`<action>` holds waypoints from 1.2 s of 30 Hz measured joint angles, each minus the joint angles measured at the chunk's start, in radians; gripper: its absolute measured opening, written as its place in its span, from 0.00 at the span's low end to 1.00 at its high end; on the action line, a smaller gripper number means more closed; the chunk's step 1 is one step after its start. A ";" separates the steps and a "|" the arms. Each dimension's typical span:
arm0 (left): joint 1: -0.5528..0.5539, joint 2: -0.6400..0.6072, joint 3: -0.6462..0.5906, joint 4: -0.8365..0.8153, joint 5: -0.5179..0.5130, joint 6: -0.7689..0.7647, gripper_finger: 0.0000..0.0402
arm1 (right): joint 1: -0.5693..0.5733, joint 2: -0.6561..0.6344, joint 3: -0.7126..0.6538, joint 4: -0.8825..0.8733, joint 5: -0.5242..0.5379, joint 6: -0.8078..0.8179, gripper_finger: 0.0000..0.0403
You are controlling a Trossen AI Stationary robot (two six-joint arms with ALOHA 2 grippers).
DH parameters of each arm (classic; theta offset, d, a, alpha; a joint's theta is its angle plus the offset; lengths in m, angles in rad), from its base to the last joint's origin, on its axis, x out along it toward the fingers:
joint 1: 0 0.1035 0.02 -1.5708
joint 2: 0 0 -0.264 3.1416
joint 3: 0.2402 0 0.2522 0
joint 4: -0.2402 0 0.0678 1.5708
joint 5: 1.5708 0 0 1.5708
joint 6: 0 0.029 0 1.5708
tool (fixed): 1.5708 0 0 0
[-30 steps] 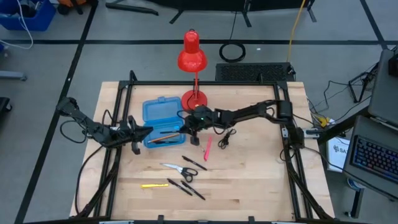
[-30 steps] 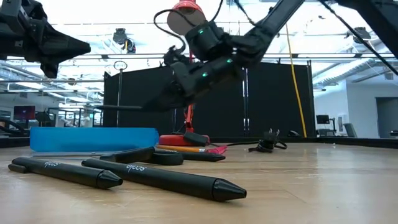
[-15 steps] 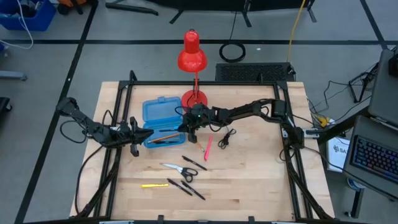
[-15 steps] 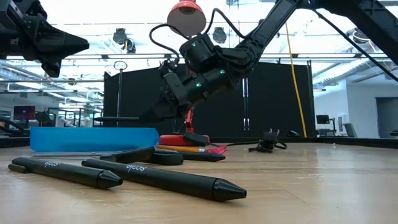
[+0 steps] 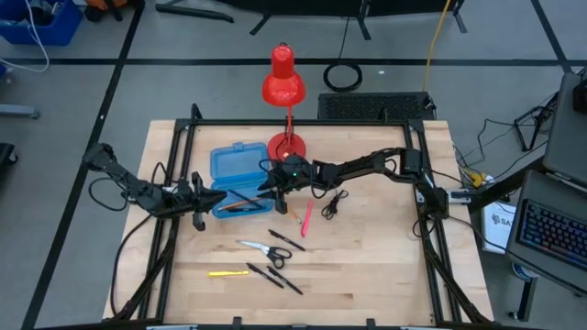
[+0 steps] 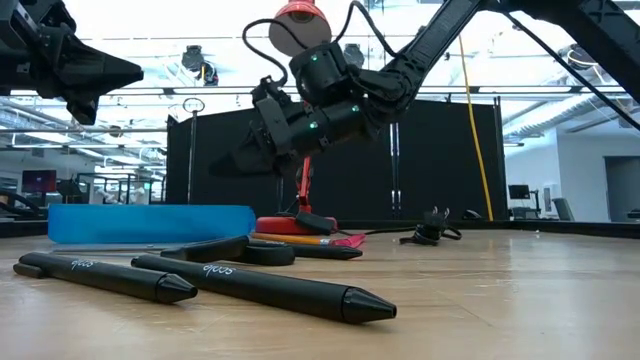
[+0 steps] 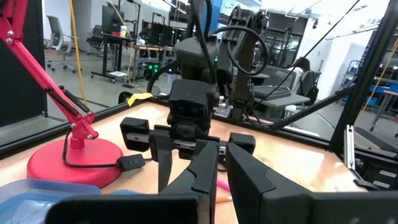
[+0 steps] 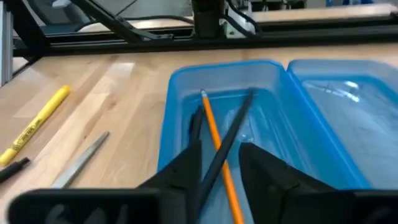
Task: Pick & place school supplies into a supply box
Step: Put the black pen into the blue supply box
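The right gripper (image 5: 271, 186), fingers narrowly parted and empty, hovers over the blue box (image 5: 237, 179), which holds an orange pencil (image 8: 216, 151) and black pen (image 8: 227, 145). The left gripper (image 5: 204, 198) waits beside the box, its fingers' state unclear.

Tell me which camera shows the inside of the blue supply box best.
The right wrist view: it looks straight into the open supply box, showing an orange pencil inside. The high view shows the box small, the low view only its side wall, the left wrist view just a corner.

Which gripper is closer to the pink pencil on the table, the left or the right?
The right gripper is closer, just beside the pink pencil at the supply box. The left gripper waits across the box.
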 joint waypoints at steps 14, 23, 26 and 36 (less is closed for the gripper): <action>0.000 0.000 -0.001 -0.034 0.003 -0.059 0.09 | 0.061 -0.005 0.000 0.004 0.002 0.016 0.39; 0.000 0.000 -0.001 -0.104 0.024 -0.155 0.09 | 0.119 -0.042 0.000 -0.103 0.000 0.055 0.34; 0.000 0.000 -0.001 -0.104 0.049 -0.159 0.09 | 0.144 -0.067 0.000 -0.162 0.019 0.069 0.32; 0.000 0.000 -0.001 -0.104 0.069 -0.158 0.09 | 0.249 -0.162 -0.079 -0.238 0.226 0.085 0.20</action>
